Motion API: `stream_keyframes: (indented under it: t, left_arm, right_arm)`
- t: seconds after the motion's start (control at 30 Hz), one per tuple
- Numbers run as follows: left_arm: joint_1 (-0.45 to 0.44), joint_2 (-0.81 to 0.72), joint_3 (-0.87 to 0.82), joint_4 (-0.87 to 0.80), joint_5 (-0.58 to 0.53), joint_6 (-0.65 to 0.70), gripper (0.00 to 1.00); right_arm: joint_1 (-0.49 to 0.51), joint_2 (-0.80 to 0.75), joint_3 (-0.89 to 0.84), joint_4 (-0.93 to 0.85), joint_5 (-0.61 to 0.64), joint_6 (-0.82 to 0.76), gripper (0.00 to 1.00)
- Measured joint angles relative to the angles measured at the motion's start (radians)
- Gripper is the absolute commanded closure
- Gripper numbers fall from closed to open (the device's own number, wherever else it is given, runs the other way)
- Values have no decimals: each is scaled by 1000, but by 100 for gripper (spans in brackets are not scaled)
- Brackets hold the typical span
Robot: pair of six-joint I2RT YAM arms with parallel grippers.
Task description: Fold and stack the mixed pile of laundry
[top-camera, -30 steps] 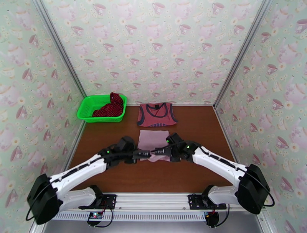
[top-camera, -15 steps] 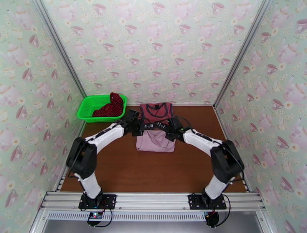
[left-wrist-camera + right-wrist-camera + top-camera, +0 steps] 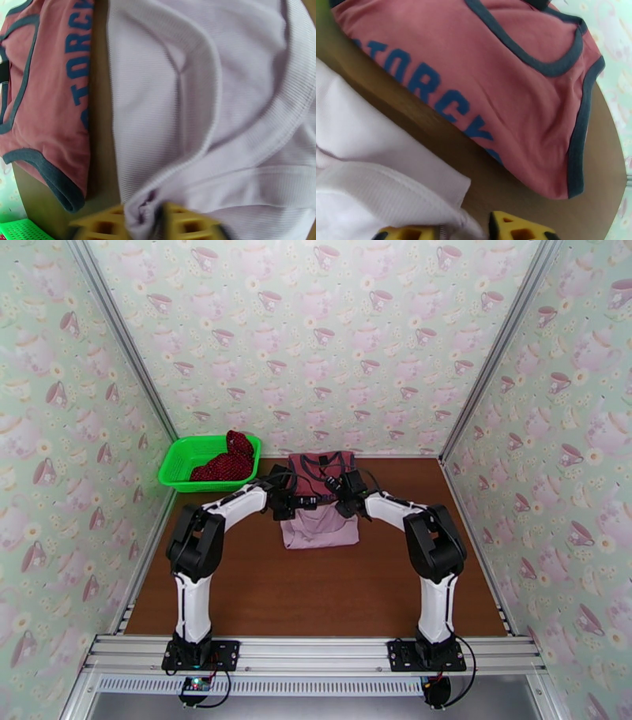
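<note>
The left hand [image 3: 144, 221] has its yellow fingers either side of a bunched corner of the pale mauve-pink piece [image 3: 205, 98]. The right hand [image 3: 464, 231] straddles the hem at the other far corner. I cannot tell whether either hand is pinching the cloth or has let go.

That piece lies doubled over around the middle of the counter [image 3: 316, 595]. A bare strip separates it from the dusty-red tank top [image 3: 505, 71], which lies flat at the middle of the far edge. The dark-red dotted cloth [image 3: 229, 459] sits crumpled in the green basket [image 3: 175, 470] at the far left corner.

By my judgement the tank top is folded and the mauve fold is nearly laid. Nothing is stacked, and the dotted cloth is untouched.

The counter is brown wood grain, and teacup wallpaper [image 3: 316, 335] covers the walls on three sides.
</note>
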Motion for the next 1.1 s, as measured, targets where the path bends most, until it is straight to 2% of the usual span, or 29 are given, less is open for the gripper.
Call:
stream_keyframes:
  t: [0.17, 0.4, 0.6, 0.73, 0.87, 0.9, 1.03, 1.1]
  left_arm:
    - [4, 5, -10, 60, -49, -43, 43]
    - [-7, -47, -129, 256, -206, -168, 34]
    - [-34, -264, -223, 328, -351, -400, 34]
    - [-45, -462, -253, 298, -391, -644, 29]
    - [-42, -565, -254, 192, -305, -945, 28]
    - [-39, -564, -255, 167, -272, -1007, 30]
    - [-36, -454, -276, 80, -104, -1255, 32]
    - [-39, -399, -321, 64, -59, -1347, 32]
  right_arm:
    - [-5, 7, 0, -1, -1, 53, 51]
    - [-9, -10, 35, -24, -40, 118, 38]
    - [-62, -142, 56, -79, -154, 320, 39]
    - [-124, -262, 36, -106, -243, 432, 38]
    - [-130, -365, -48, -151, -280, 508, 36]
    - [-127, -369, -66, -156, -283, 525, 35]
    - [-120, -336, -153, -171, -301, 604, 32]
    - [-121, -300, -173, -172, -306, 633, 31]
